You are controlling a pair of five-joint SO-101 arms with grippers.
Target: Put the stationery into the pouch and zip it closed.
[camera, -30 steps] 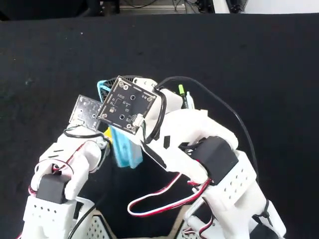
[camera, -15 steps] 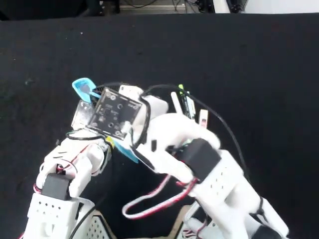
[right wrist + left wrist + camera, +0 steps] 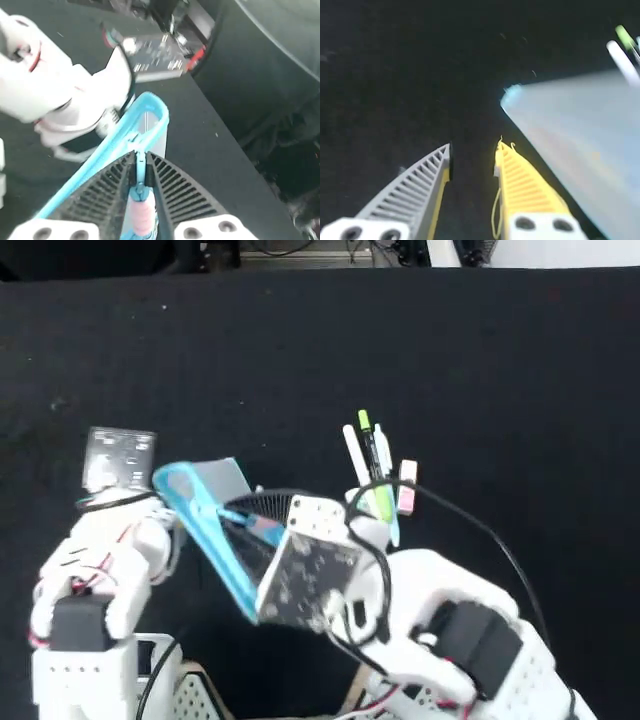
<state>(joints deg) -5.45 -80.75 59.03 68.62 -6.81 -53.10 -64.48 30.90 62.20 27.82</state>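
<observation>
The pouch (image 3: 205, 502), clear with a blue zipper edge, hangs tilted above the mat between the two arms. My right gripper (image 3: 140, 156) is shut on the pouch's blue zipper pull tab, with a small pink piece (image 3: 140, 215) between its fingers; in the high view the right gripper (image 3: 252, 517) sits just ahead of its camera board. My left gripper (image 3: 472, 147) is open, holds nothing, and stands just beside the pouch (image 3: 580, 145) without touching it. Several pens (image 3: 370, 472) and a pink eraser (image 3: 406, 488) lie on the mat to the right of the pouch.
A black mat (image 3: 470, 370) covers the table, bare at the back and right. The left arm (image 3: 100, 550) stands at the front left, the right arm (image 3: 450, 630) at the front right, with loose cables near it.
The right arm drew back toward the front with the pouch, tipping it over leftward. The left arm swung left, away from the pouch. The pens are now uncovered.
</observation>
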